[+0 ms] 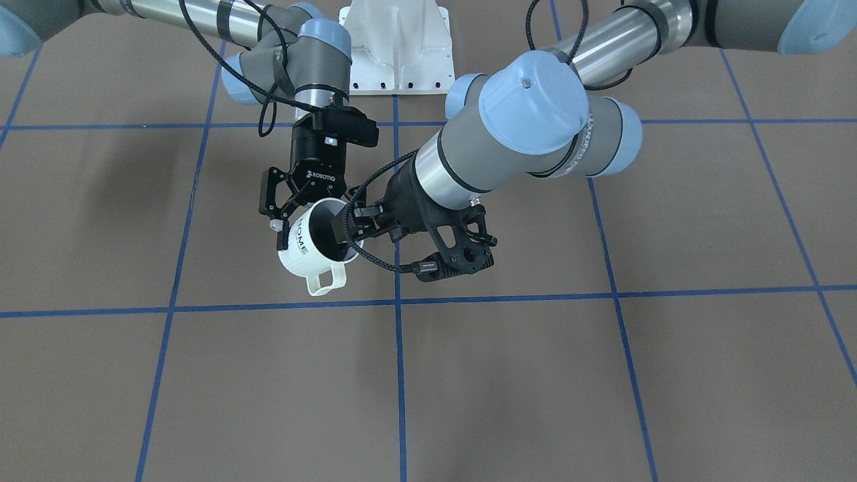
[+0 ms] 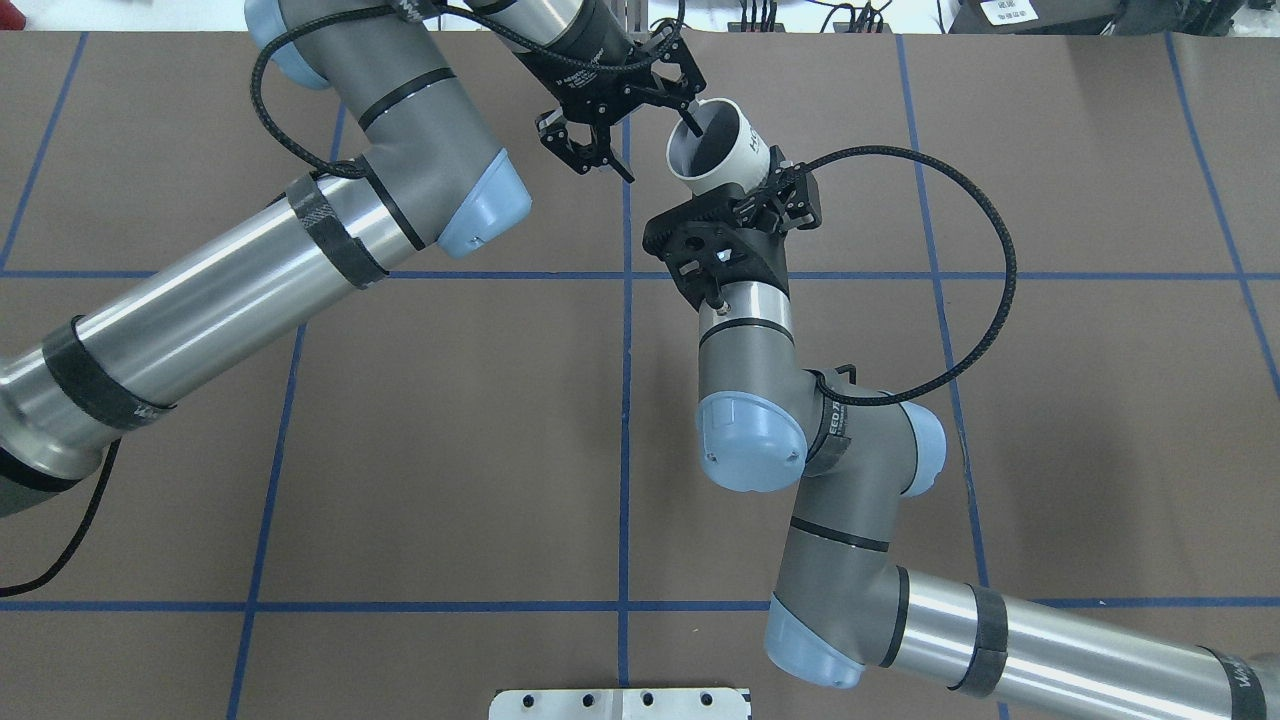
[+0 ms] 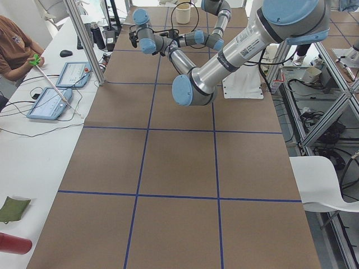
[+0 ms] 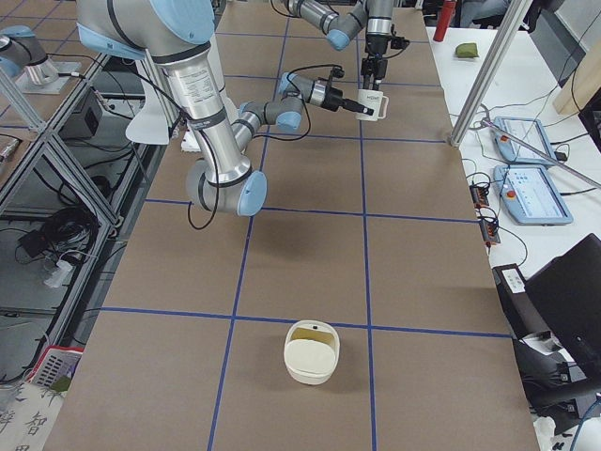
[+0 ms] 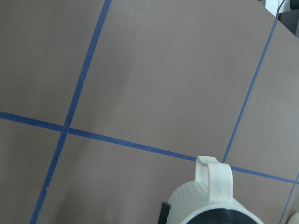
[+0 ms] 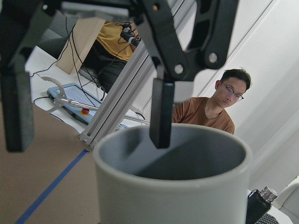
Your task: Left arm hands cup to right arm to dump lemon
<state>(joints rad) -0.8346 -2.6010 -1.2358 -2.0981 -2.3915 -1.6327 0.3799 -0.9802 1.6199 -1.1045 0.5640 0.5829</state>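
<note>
Midway in the hand-over, by the look of it. The cup [image 1: 294,258] hangs roughly upright in the air above the table [image 1: 602,375], toward the edge far from the robot and about midway between the two ends. The right gripper [image 2: 740,195] brackets its body, jaws apparently holding it from both sides. The left gripper [image 6: 88,116] has its jaws spread wide: one finger [image 6: 161,114] dips inside the mouth, the other stands well clear outside, so the rim is not clamped. The lemon shows in no view; presumably it lies low inside the cup. Advice: close the left fingers on the rim before the right gripper lets go; hold the cup level until then.
</note>
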